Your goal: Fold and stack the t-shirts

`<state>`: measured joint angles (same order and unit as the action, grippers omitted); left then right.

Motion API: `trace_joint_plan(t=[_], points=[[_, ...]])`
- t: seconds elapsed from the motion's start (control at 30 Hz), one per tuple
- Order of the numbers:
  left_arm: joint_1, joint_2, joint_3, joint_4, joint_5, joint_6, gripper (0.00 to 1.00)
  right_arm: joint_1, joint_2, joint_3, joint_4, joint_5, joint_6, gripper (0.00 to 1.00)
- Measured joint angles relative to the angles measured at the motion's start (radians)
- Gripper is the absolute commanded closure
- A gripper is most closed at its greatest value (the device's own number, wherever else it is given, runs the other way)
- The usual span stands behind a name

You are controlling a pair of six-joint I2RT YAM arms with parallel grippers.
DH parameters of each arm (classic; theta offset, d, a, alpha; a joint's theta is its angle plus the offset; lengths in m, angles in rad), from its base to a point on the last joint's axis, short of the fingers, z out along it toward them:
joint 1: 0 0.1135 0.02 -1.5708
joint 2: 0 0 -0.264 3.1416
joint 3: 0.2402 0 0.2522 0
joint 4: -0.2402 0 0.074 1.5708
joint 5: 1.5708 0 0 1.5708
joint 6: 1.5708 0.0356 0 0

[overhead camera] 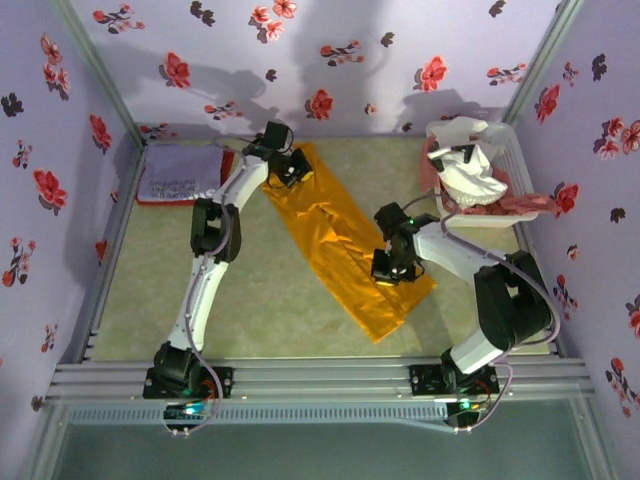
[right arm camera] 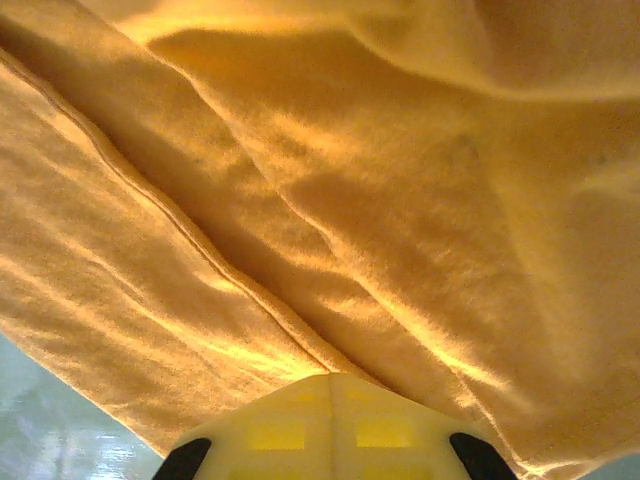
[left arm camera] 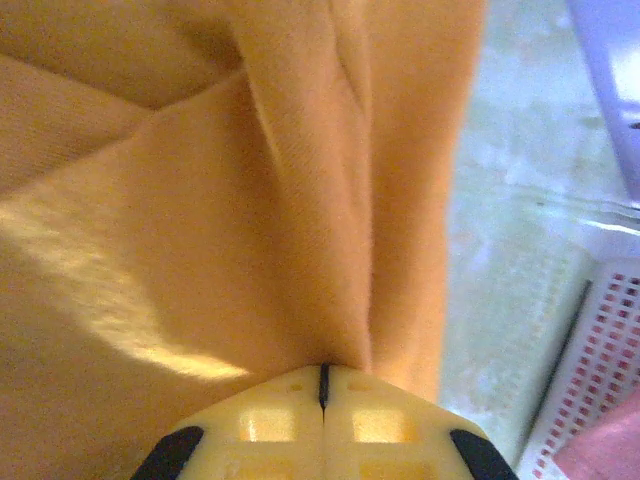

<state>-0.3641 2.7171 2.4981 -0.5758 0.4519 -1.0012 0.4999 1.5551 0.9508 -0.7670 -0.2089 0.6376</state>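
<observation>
While flowered lavender walls (overhead camera: pixel 330 60) box in your pale green surface (overhead camera: pixel 250 290), the mustard-orange t-shirt (overhead camera: pixel 340 245) lies diagonally across its middle as a long strip. Your left hand (overhead camera: pixel 291 168) clenches its far end, your right hand (overhead camera: pixel 393 268) its near part. A folded lavender t-shirt (overhead camera: pixel 180 172) rests far left, a heaped basket (overhead camera: pixel 500 224) far right.

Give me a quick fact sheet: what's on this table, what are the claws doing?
In work: orange t-shirt, long strip lying diagonally on the table
Left gripper: shut on its far end
Right gripper: shut on its near part
Stacked: folded lavender t-shirt over a red one, far left
Waiting: white t-shirt and pink cloth in basket, far right
</observation>
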Motion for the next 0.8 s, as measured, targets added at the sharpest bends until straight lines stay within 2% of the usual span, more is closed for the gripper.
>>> trace_joint_plan(t=[0.2, 0.43, 0.6, 0.8], points=[[-0.01, -0.192, -0.209, 0.049, 0.002, -0.01, 1.0, 0.068, 0.008, -0.053, 0.05, -0.025, 0.047, 0.96], [-0.01, -0.369, -0.357, 0.069, -0.029, 0.025, 1.0, 0.201, 0.104, -0.035, 0.086, -0.051, 0.095, 0.98], [-0.01, -0.39, -0.468, 0.084, -0.054, 0.036, 1.0, 0.325, 0.18, 0.063, 0.038, -0.021, 0.111, 1.0], [-0.016, -0.352, -0.48, 0.048, -0.118, 0.039, 1.0, 0.419, 0.225, 0.132, 0.019, -0.001, 0.135, 1.0]])
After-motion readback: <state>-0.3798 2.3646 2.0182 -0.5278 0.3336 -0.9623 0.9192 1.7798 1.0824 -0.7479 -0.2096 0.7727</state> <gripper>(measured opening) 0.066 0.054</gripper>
